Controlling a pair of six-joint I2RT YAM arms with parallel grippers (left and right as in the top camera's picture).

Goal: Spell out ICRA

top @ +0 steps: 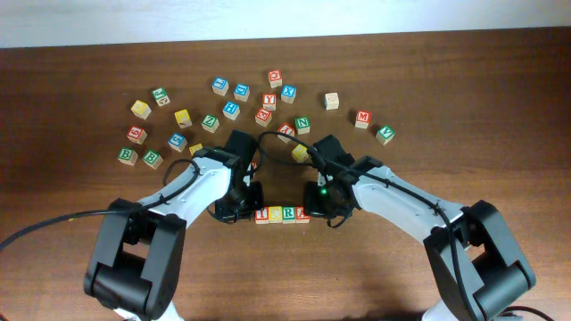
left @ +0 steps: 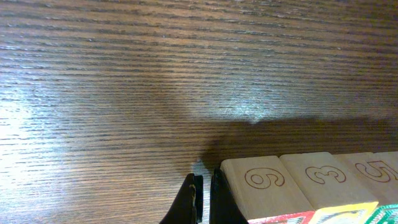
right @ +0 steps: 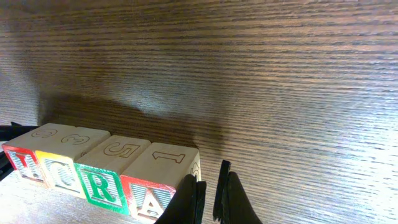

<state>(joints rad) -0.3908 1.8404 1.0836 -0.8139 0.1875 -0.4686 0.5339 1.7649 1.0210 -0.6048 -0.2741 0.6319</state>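
From overhead, the row (top: 281, 214) of four blocks lies near the front middle of the table (top: 446, 71). The left gripper (top: 239, 203) is at one end and the right gripper (top: 326, 201) at the other, and the loose blocks (top: 232, 110) are scattered well apart behind them. The left wrist view shows that arm's fingers (left: 194, 200) drawn together with only a sliver between them, holding nothing. They stand just beside the end block (left: 264, 180), but whether they touch it cannot be told. In the right wrist view the faces read I, C, R, A in order, so the word looks spelled and only tidying or backing off seems left. This claw is likewise nearly closed on nothing, its fingers (right: 191, 200) close against the A block (right: 152, 198). The risks lie in how the arms leave. A finger dragging along an end block as it withdraws could twist that block or pull it out of line. A further inward push from both ends could buckle the row or pop a middle block out. A sideways sweep of either arm, with its cable hanging close, could scatter the letters or knock a loose block into them.
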